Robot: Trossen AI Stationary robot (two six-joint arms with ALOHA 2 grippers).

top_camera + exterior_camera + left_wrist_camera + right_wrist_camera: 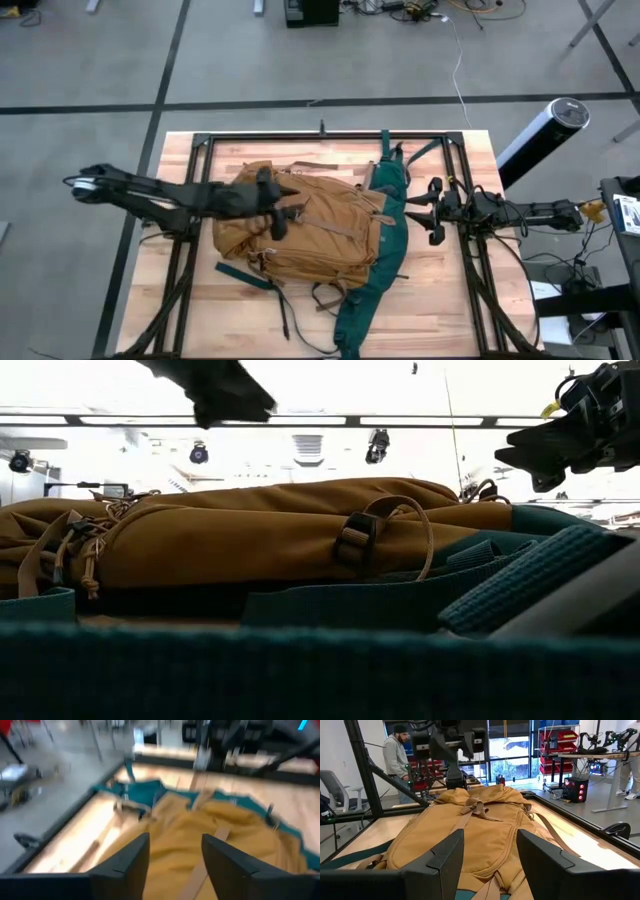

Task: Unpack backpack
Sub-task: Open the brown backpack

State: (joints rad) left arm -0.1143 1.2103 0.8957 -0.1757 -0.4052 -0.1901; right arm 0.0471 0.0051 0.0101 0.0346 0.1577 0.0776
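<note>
Tan bag: the backpack [300, 235] lies flat in the middle of the wooden table [180, 150]. Its cloth is mustard-tan, soft and full of wrinkles.
Green part: a dark green back panel [385, 240] and green straps lie along the side of the bag nearer the right arm. The strap close to the low camera has a rough woven feel.
Straps and buckles: flat tan straps cross the top of the bag, and a small dark buckle [352, 540] holds a looped strap on its side.
What is inside: the bag looks puffy and shut, and the pictures do not show what is in it.
Left gripper: the left gripper [275, 205] hangs over the end of the bag nearer the left arm. Its two dark fingers [131, 862] stand apart with only tan cloth seen between them, so it is let go and holds nothing.
Right gripper: the right gripper [434, 210] waits just beside the green edge of the bag. Its fingers [449, 857] are spread apart and grasp nothing.
Table frame: black metal bars [330, 137] run around the table top.
Room: a person [396, 752] in a grey top stands behind the table, near a grey chair [332, 785] and red shelves [557, 745].
</note>
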